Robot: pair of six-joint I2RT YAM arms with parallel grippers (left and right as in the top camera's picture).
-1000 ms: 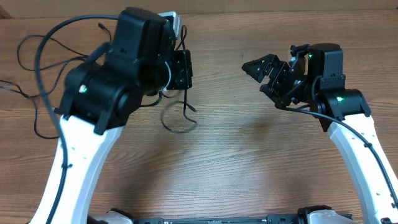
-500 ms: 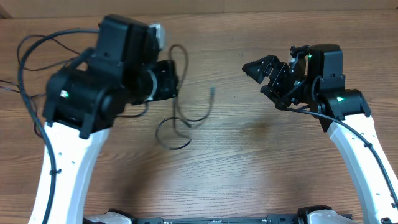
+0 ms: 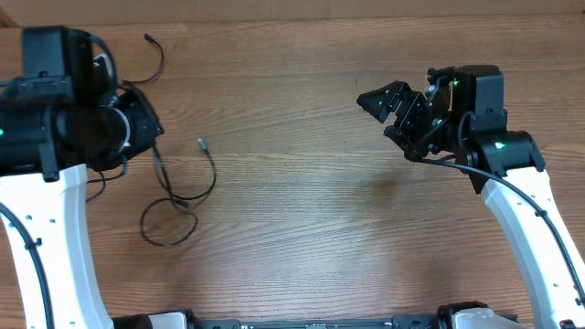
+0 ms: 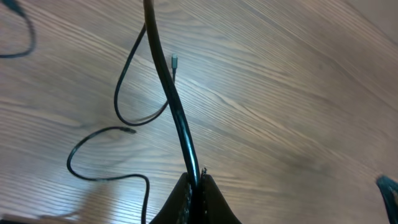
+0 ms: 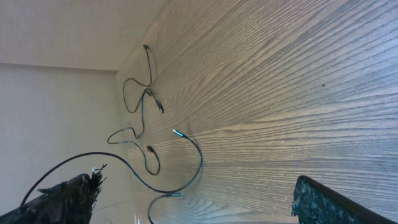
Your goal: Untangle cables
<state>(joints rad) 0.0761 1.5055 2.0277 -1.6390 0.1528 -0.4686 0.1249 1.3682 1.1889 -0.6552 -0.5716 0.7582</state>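
Left gripper (image 4: 198, 179) is clamped shut on one of the cables (image 4: 181, 124), whose slack loop lies at left centre of the overhead view; a hard pull could cinch that loop into a knot, since the right gripper (image 3: 373, 114), jaws wide and empty, stands well apart at upper right.
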